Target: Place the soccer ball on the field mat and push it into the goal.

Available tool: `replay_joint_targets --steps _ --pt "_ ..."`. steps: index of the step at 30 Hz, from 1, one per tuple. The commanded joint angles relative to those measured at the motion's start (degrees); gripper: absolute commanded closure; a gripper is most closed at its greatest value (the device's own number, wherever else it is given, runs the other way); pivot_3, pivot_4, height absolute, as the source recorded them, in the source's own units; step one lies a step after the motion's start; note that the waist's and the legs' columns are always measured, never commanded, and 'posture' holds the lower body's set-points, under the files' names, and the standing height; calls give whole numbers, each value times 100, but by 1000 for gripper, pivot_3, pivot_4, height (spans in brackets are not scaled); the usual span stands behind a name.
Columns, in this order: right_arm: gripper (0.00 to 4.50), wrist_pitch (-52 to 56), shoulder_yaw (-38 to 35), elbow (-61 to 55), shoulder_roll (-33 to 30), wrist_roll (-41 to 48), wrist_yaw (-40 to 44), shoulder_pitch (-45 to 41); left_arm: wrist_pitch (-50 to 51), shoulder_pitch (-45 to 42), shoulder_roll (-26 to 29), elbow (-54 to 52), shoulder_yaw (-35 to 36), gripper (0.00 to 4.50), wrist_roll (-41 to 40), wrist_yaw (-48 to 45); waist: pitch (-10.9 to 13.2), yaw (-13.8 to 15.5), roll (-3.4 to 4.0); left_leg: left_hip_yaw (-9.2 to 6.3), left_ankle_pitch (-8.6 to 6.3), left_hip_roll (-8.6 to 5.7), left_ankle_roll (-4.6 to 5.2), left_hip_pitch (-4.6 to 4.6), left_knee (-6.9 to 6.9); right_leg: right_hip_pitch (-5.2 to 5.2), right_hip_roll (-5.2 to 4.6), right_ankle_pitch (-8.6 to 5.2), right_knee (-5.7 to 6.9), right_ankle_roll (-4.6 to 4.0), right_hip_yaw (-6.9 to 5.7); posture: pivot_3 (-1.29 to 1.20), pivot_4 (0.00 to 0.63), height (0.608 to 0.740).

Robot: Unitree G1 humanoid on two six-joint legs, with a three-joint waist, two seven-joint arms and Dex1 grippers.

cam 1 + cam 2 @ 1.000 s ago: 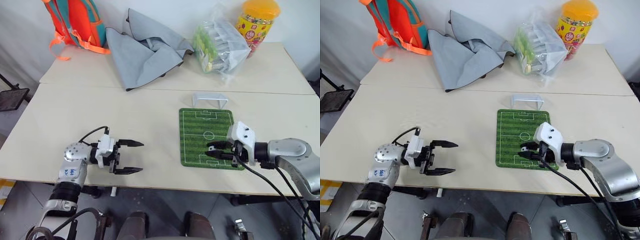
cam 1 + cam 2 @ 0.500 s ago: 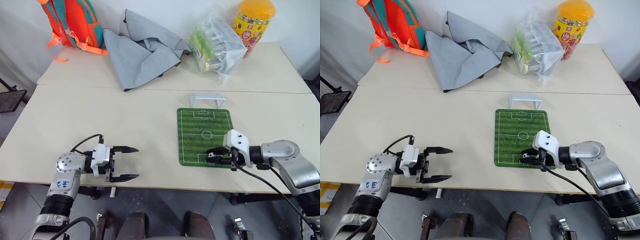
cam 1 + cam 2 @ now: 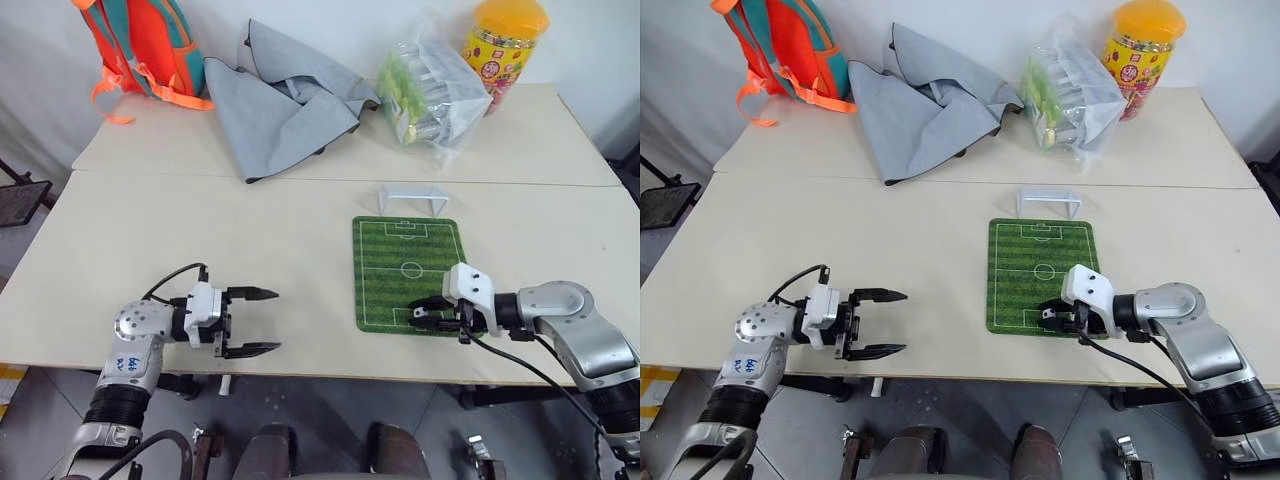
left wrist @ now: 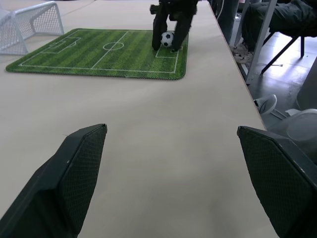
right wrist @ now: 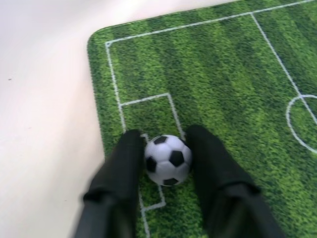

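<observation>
My right claw (image 5: 166, 163) grips the soccer ball (image 5: 168, 159) on the field mat (image 3: 408, 270). My left claw (image 3: 255, 320) hangs released. A clear bag (image 3: 430, 88) holds green packets.

I have brought the right gripper (image 5: 166, 148) lower onto the near end of the field mat (image 3: 385, 265), and its jaws now stand a little wider around the soccer ball (image 5: 168, 159), which sits on the turf there.
</observation>
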Motion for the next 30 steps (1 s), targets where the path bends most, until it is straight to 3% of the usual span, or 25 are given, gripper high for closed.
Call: replay_joint_targets --steps 1,2,18,21,28,30 --pt "1651 -79 58 28 54 -93 7 44 -30 -60 -14 9 -2 0 2 34 0 -11 0 0 0 0 0 0 1 1 0 0 0 0 0 0 150 740" --pt "1393 -104 14 6 43 -84 2 30 -31 -97 -25 43 -3 0 5 41 0 -16 0 0 0 0 0 0 1 1 0 0 0 0 0 0 150 740" --pt "1393 521 -733 -1258 -423 559 72 -204 -117 -404 -147 390 -72 0 43 -9 0 -7 0 -1 0 1 0 -2 11 1 0 0 6 0 1 0 150 740" --pt "1981 816 -1085 -1547 -656 928 281 254 -147 -438 -168 416 -91 0 19 -82 1 52 -2 -1 -1 0 -1 -3 11 1 0 0 5 0 0 0 150 740" --pt "4266 722 -1446 -2063 -683 883 26 1385 -155 -387 -162 288 -92 0 -75 -292 3 61 -4 -3 -6 1 0 -6 10 1 0 0 2 0 -3 0 150 740" --pt "4466 742 -1501 -2151 -622 923 -55 1551 -178 -410 -170 285 -69 0 -93 -317 3 41 -4 0 -6 0 0 -6 14 2 0 0 2 0 0 0 150 740"
